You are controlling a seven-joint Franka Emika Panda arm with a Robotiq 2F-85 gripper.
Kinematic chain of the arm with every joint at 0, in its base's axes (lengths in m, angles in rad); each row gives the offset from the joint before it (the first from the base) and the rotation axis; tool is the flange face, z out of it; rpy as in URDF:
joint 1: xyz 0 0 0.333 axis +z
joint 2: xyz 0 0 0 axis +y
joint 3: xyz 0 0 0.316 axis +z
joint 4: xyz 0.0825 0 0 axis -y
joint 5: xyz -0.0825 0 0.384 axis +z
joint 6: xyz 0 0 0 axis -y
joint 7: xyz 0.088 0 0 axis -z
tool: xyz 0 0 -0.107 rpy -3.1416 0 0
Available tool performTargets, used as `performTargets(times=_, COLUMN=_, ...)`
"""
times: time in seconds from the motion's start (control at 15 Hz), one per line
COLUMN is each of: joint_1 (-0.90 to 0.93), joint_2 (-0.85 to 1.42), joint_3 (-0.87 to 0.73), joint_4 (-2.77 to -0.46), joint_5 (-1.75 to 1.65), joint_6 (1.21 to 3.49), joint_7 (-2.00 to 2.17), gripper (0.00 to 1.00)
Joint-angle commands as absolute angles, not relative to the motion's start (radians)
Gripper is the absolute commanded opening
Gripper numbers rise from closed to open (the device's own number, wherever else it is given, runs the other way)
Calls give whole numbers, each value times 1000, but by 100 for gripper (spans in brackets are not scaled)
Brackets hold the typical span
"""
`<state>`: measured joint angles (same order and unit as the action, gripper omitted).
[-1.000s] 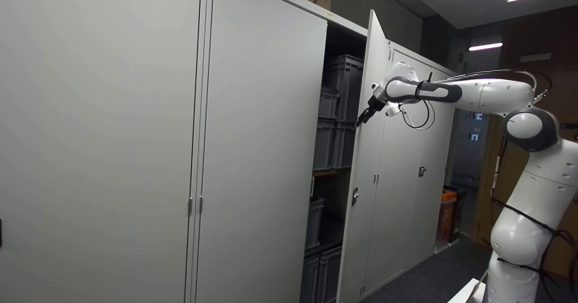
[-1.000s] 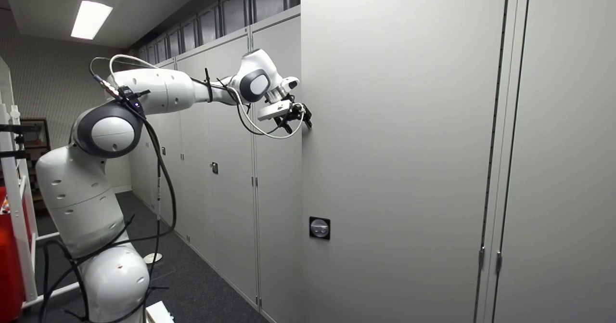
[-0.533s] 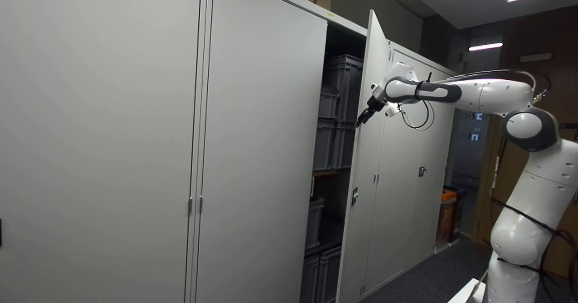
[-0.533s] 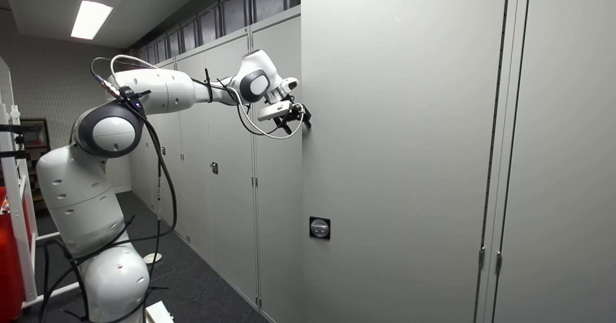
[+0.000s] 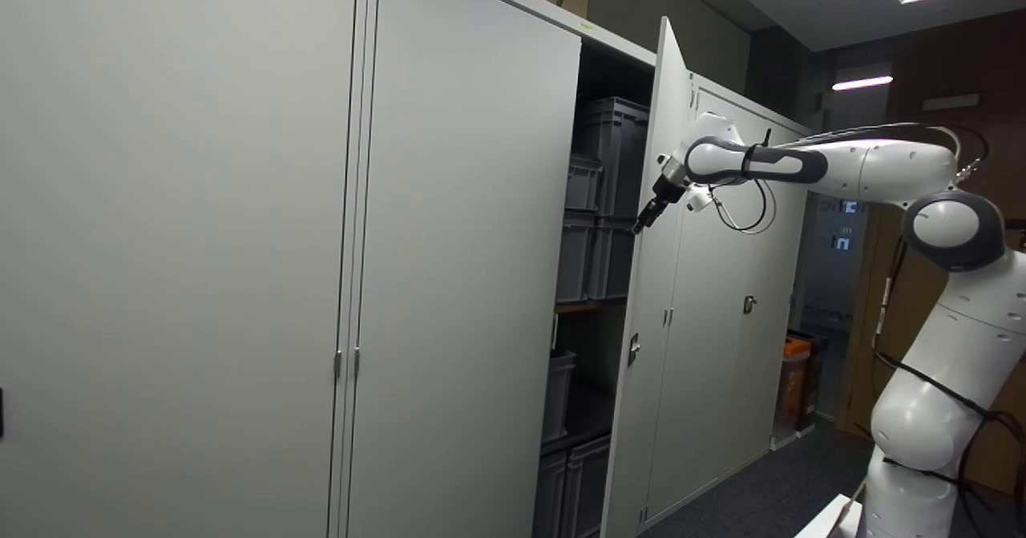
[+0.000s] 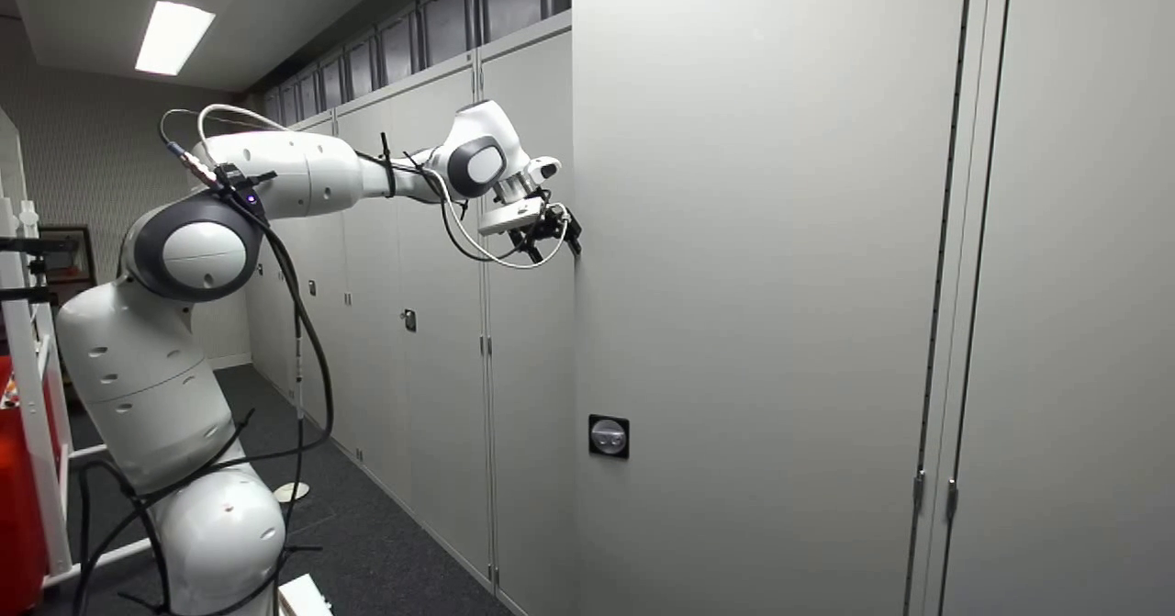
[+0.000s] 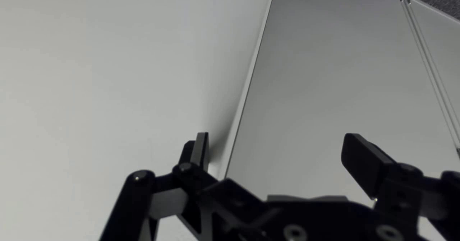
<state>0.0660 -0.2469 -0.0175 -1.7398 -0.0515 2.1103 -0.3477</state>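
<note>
From the left in an exterior view, a tall, smooth, flat grey panel [image 5: 473,241] stands well left of the gripper [image 7: 276,144], and boxy, ribbed, plastic-looking crates [image 5: 617,157] are stacked nearer on that side. The ajar door [image 5: 661,297], smooth and matt with a thin straight edge [image 7: 242,102], stands just at the gripper, whose black, blocky fingers [image 7: 363,158] are released and spread wide, to either side of that edge in the wrist view; whether they touch it I cannot tell. To the gripper's right come an orange-topped bin [image 5: 792,386], far lower, and the arm [image 5: 906,167], white, smooth and rounded.
</note>
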Motion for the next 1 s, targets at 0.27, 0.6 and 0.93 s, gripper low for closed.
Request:
performTargets(times=0.27, joint_1=68, joint_2=-397, joint_3=21, joint_4=-1888, joint_5=-75, joint_6=2038, joint_7=-320, gripper=100)
performTargets(times=0.6, joint_1=57, joint_2=-485, joint_3=36, joint_4=-1955, joint_5=-98, joint_6=1979, joint_7=-251, gripper=100)
performTargets(times=0.93, joint_1=38, joint_2=-559, joint_3=31, joint_4=-2001, joint_5=-123, joint_6=1937, joint_7=-158, gripper=100)
